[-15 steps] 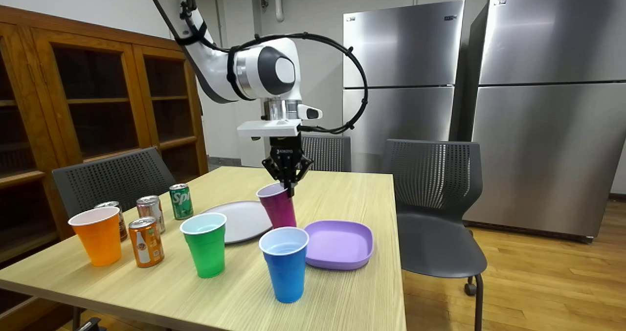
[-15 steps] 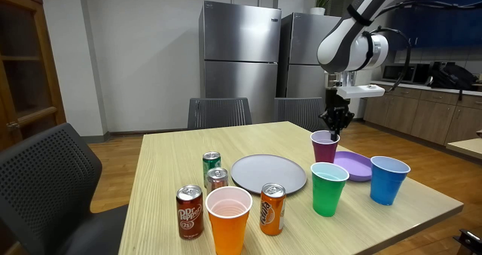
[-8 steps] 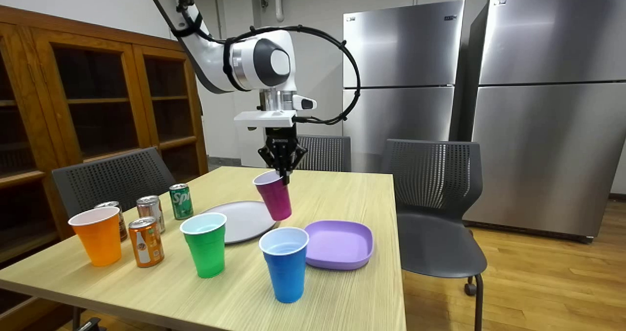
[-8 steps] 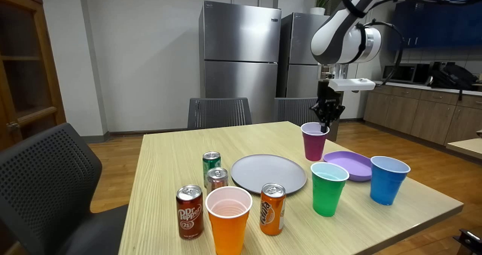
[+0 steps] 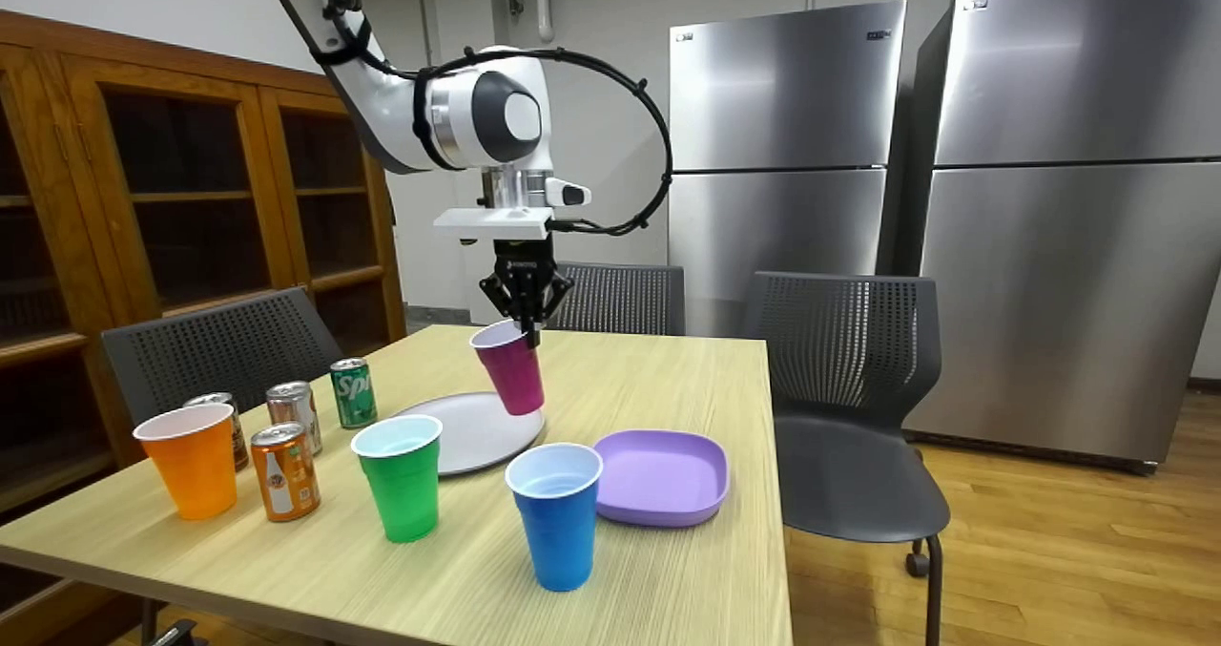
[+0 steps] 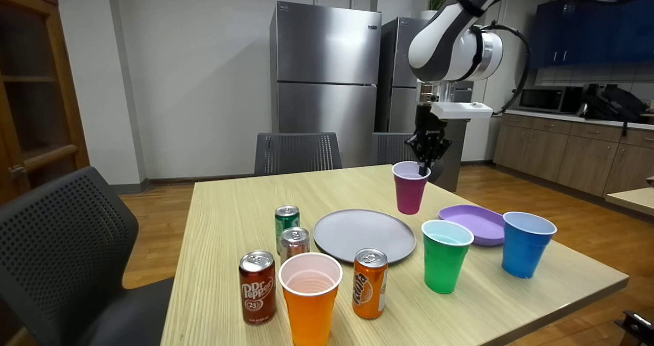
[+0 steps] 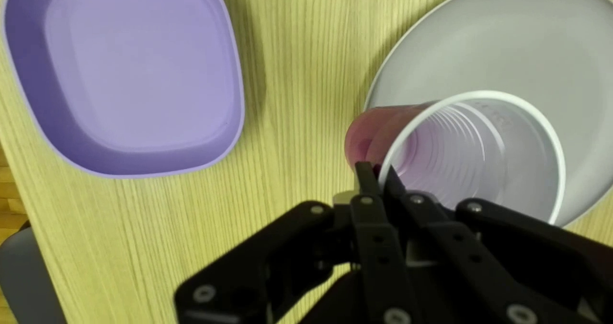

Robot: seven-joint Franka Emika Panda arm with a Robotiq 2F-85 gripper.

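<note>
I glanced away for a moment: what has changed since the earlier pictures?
The hand and the magenta cup it grips have moved together up and left in both exterior views, away from the purple dish, toward the gray plate. Nothing was newly grasped or released. The dish, plate, blue cup, green cup and orange cup stayed put.

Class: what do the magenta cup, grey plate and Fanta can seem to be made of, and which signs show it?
Magenta cup: probably glossy plastic; moulded rings and bright highlights show inside.
Grey plate: matte, perhaps plastic or ceramic; the even surface leaves that open.
Fanta can: likely aluminium, with a shiny silver top and printed sides.
</note>
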